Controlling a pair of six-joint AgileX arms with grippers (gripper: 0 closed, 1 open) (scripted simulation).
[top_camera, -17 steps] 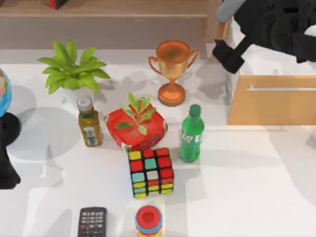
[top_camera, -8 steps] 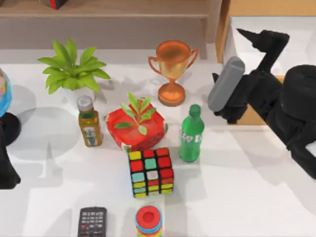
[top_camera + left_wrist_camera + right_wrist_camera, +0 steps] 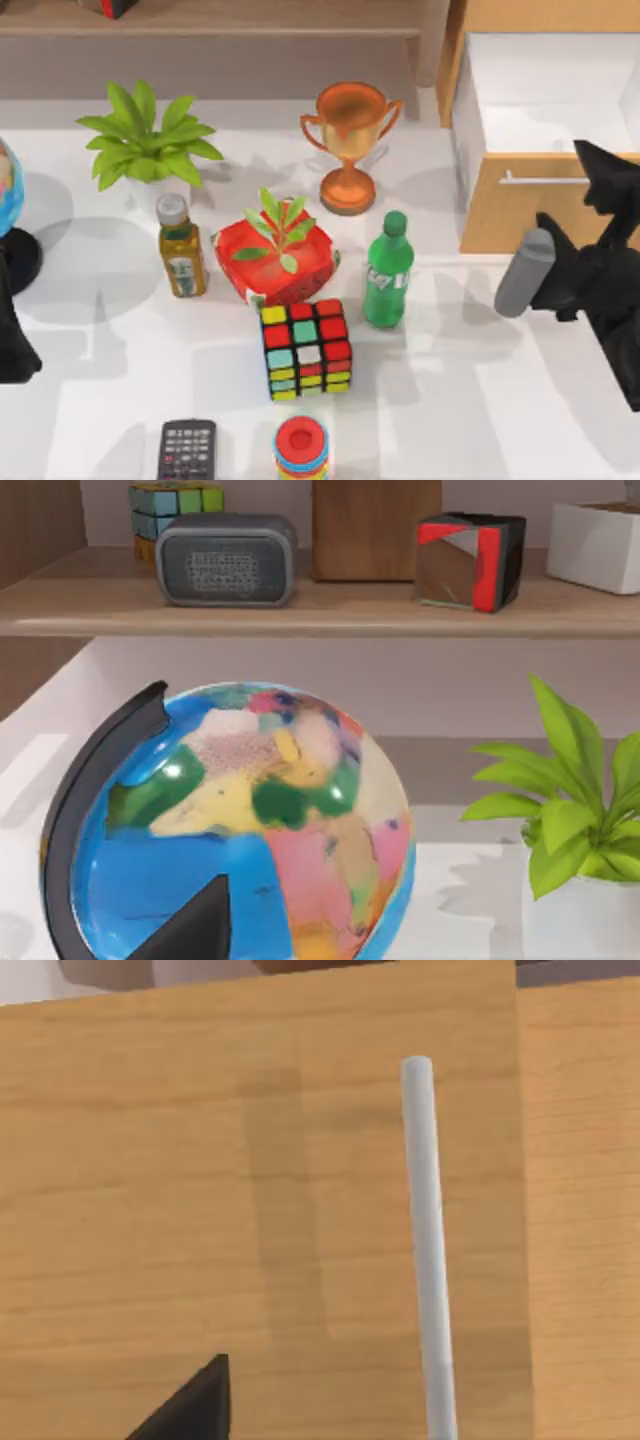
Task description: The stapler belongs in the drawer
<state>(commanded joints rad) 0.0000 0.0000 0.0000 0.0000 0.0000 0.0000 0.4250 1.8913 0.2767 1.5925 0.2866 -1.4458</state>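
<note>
The drawer (image 3: 540,215) stands at the far right of the bench (image 3: 470,400), already drawn out, its white inside open to the top. The right claw (image 3: 603,180) hangs just in front of the silver handle (image 3: 428,1250); whether it is apart or together I cannot tell. The drawer looks ready, so the step in hand, as I judge it, is pushing it shut. To do it well, the claw should stay low in front of the tan front panel. It should then push the drawer straight back until it is shut. The left arm (image 3: 12,340) is parked at the left edge, beside the globe (image 3: 250,820). The white bench is crowded: a bronze trophy (image 3: 349,140), a potted plant (image 3: 145,145), a red planter (image 3: 285,262), an amber bottle (image 3: 182,250), a green bottle (image 3: 387,272), a puzzle cube (image 3: 306,348), a black keypad device (image 3: 187,450) and a ring stack (image 3: 301,447). The green bottle stands nearest the right arm and would tip easily. A brown shelf (image 3: 300,610) runs along the far side.
</note>
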